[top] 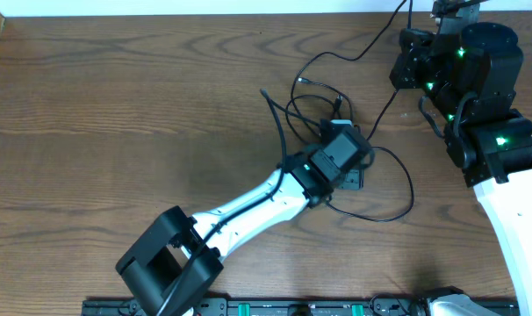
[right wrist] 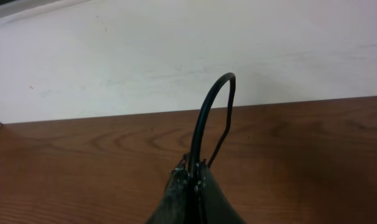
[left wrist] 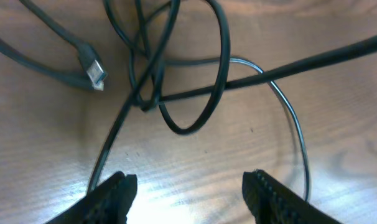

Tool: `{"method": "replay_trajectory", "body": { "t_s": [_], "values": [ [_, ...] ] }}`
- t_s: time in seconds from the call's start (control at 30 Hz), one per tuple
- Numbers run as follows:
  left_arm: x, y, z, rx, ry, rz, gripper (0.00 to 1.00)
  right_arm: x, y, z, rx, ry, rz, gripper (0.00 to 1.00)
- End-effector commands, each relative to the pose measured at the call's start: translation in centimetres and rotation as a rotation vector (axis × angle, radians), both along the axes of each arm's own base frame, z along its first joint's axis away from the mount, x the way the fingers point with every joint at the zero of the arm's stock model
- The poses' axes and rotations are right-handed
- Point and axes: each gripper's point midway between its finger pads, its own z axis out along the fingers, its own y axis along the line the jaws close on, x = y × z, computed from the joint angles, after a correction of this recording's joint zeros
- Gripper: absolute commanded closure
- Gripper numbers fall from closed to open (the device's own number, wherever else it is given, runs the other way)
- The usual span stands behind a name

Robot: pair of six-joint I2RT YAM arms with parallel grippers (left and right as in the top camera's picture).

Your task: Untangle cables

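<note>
My left gripper (left wrist: 188, 190) is spread, thin black cables (left wrist: 224, 62) knotted at 11 o'clock; right gripper (right wrist: 191, 171) pinches one; pulling could tighten it.

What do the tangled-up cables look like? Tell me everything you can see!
The cables are thin, black, rubbery-looking cords, looped and crossing in a tangle on the brown wooden table. One ends in a small silver-tipped plug. The open left claw hovers over them. The shut right claw pinches one, which arcs up in a loop.
</note>
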Motion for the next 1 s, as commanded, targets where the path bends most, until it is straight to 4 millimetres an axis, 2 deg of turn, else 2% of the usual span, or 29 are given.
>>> {"method": "replay_trajectory", "body": {
  "t_s": [0.0,0.17,0.43,0.77,0.83,0.97],
  "values": [
    [1.5,1.2,1.2,0.074,-0.149,0.083,0.44,0.0,-0.3,0.4,-0.015,-0.012,-0.003,0.99],
    [1.8,-0.1,1.4,0.057,-0.200,0.054,0.50,0.0,-0.3,0.4,-0.015,-0.011,-0.003,0.99],
    [1.9,-0.1,1.1,0.063,-0.200,0.057,0.50,-0.1,-0.3,0.2,-0.016,-0.004,-0.003,0.99],
    [2.3,-0.1,-1.0,0.097,-0.191,0.063,0.51,-0.1,-0.3,0.2,-0.016,-0.004,-0.003,0.99],
    [2.4,-0.4,-1.5,0.096,-0.192,0.063,0.57,-0.1,-0.3,0.2,-0.016,-0.004,-0.003,0.99],
    [2.6,-0.6,-1.5,0.088,-0.198,0.065,0.59,-0.1,-0.3,0.1,-0.017,-0.001,-0.003,0.99]
  ]
}}
